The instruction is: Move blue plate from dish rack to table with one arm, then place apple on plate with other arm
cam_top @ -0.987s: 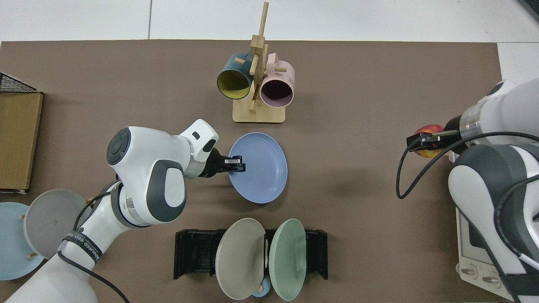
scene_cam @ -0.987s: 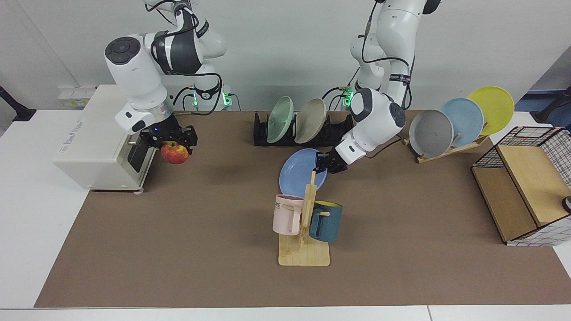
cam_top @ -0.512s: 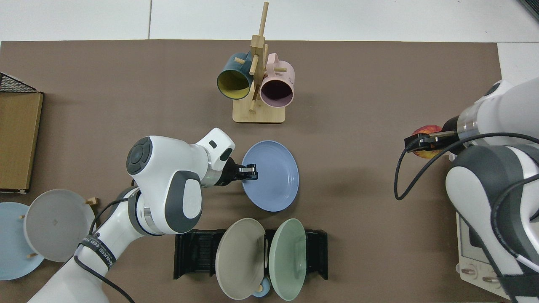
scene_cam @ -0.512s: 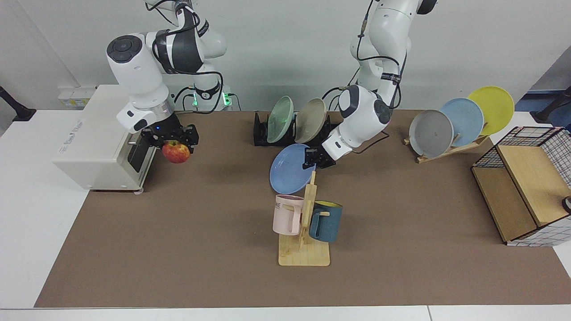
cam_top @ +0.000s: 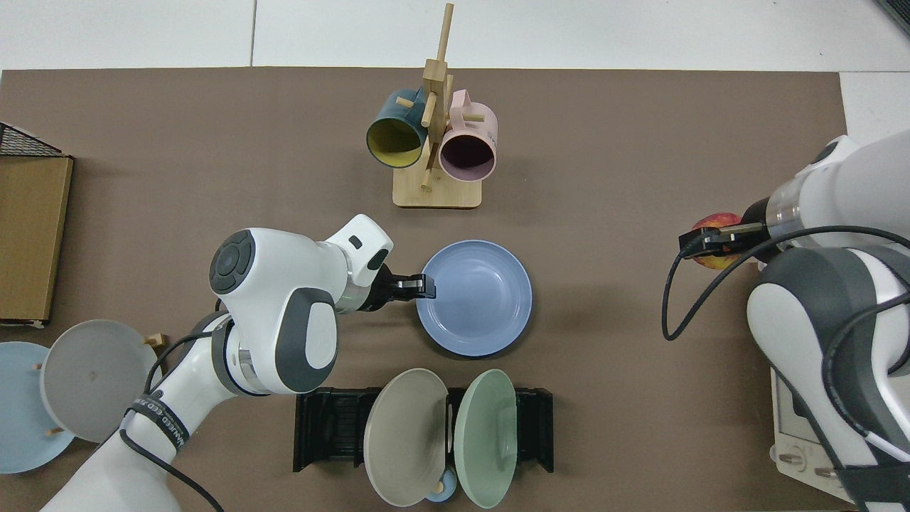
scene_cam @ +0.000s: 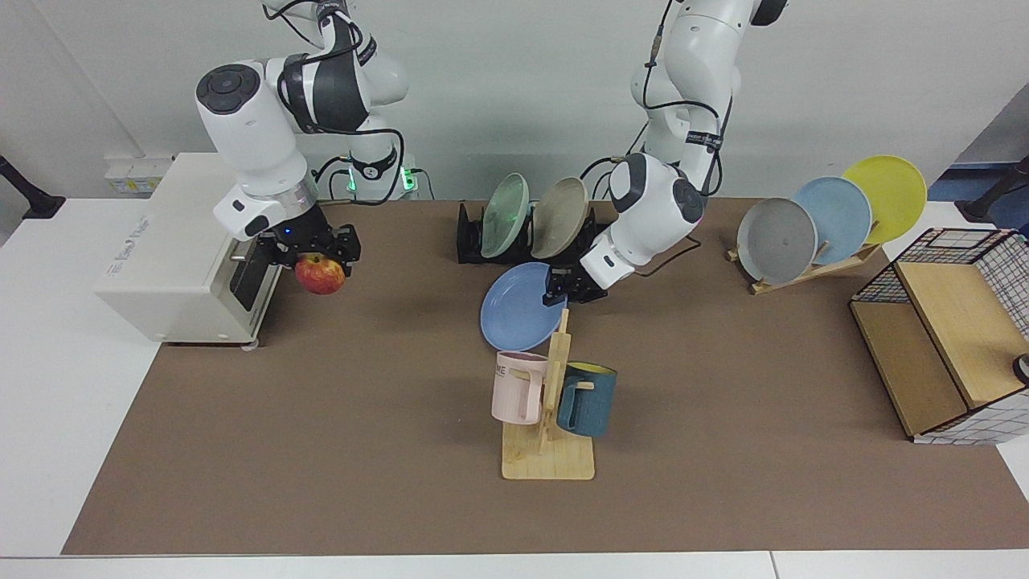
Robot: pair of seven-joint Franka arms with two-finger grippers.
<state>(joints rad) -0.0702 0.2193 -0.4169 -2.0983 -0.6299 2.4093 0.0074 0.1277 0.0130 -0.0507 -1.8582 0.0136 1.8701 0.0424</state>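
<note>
Here a brown table (scene_cam: 321, 450) with white edges stands before a pale wall. The left gripper (cam_top: 419, 286) releases the blue plate (cam_top: 483, 299) at its nine-o'clock rim, near the rack (cam_top: 327, 427). The plate is round, matte, shallow. The right gripper (scene_cam: 315, 251) clamps the red-yellow apple (scene_cam: 320, 275) aloft.

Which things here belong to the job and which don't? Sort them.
In the job: blue plate, just released by the left gripper; apple, held by the right gripper; dish rack; table.

Lying about: mug stand, pink mug, wooden plate stand, toaster oven.
</note>
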